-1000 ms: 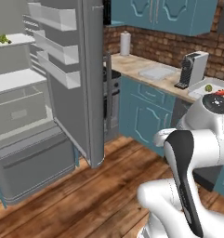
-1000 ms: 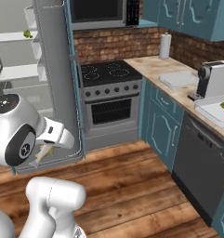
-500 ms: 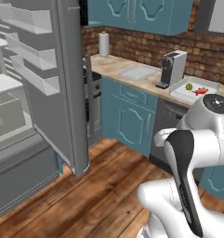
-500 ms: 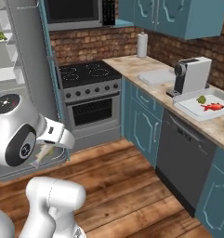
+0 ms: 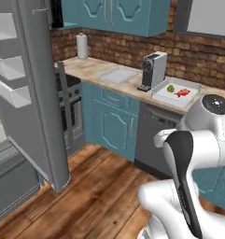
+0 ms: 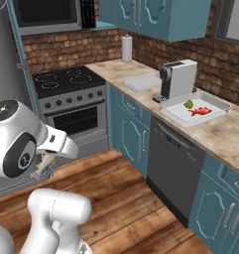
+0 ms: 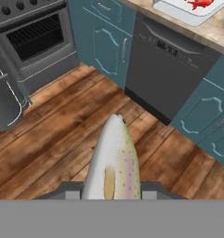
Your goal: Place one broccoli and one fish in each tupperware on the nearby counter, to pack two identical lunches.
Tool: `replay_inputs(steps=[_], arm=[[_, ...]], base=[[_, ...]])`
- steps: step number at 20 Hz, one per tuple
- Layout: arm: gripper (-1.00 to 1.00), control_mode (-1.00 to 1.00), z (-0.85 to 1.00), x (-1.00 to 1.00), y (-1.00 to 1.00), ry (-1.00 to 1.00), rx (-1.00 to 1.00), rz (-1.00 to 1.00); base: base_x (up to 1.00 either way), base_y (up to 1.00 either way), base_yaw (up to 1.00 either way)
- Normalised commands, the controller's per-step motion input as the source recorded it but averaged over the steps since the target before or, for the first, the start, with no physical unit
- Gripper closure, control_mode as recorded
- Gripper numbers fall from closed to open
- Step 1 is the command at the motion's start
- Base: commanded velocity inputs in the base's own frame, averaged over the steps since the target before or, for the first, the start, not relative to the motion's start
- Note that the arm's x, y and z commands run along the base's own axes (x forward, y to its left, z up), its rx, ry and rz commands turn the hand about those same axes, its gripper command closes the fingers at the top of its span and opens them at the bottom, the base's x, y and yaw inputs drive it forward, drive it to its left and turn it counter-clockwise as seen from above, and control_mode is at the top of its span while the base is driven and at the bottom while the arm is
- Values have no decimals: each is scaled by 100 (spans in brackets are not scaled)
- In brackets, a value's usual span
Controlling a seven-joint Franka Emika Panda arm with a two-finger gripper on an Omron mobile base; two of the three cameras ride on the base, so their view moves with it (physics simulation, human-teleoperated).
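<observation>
- Right now, gripper [image 7: 111,197] clamped narrowly on a pale speckled fish [image 7: 114,158], lower centre of the hand view, body between the jaws, head jutting out over the wooden floor [image 7: 62,135].
- Also seen as a pale sliver under the arm's wrist, lower left of the right base view.
- Likely risk: held by the body only, so could swing or slip out during the drive and drop to the floor.
- Another risk: hanging low, so could catch the counter [image 6: 225,136] edge on approach unless lifted first.
- Farther off, right of centre in the right base view, near tupperware [image 6: 216,110] on the counter beside the black-and-white coffee machine [image 6: 176,79]; already holding a green broccoli [image 6: 189,104] and a red fish [image 6: 200,111], lying just beside each other.
- Beyond the machine, second tupperware [image 6: 141,82], apparently nothing in it; probably the right target.
- Possible slip: dropping into the already filled tray, leaving unequal lunches.
</observation>
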Motion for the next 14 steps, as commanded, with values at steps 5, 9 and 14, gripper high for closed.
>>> replay_inputs(steps=[5,9,14], arm=[[100,100,0,0,0,0,0,0],[100,100,0,0,0,0,0,0],[100,100,0,0,0,0,0,0]], base=[[76,-33,-38],[55,-3,-13],[55,2,11]])
